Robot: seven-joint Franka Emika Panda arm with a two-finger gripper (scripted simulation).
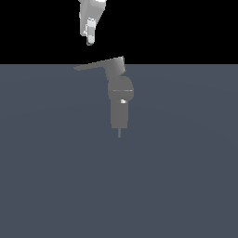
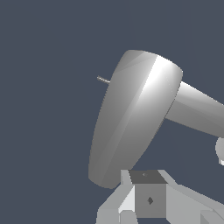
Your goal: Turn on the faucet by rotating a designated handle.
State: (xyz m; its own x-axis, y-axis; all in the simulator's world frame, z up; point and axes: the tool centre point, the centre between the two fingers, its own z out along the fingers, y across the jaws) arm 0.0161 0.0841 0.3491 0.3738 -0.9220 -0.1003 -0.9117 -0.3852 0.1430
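Approach stage only: fingers hovering clear above handle, no contact; open or closed impossible to tell. Faucet mid-surface, handle pointing to exterior view's left, rotation not started.

A plain slate-blue floor with one fixture on it

The flat, dull blue-grey floor runs across the whole lower part of the exterior view under a black backdrop. Only the matte grey faucet sits on it, near the middle, thin pin tip toward us.

Glossy white arm — grey shading
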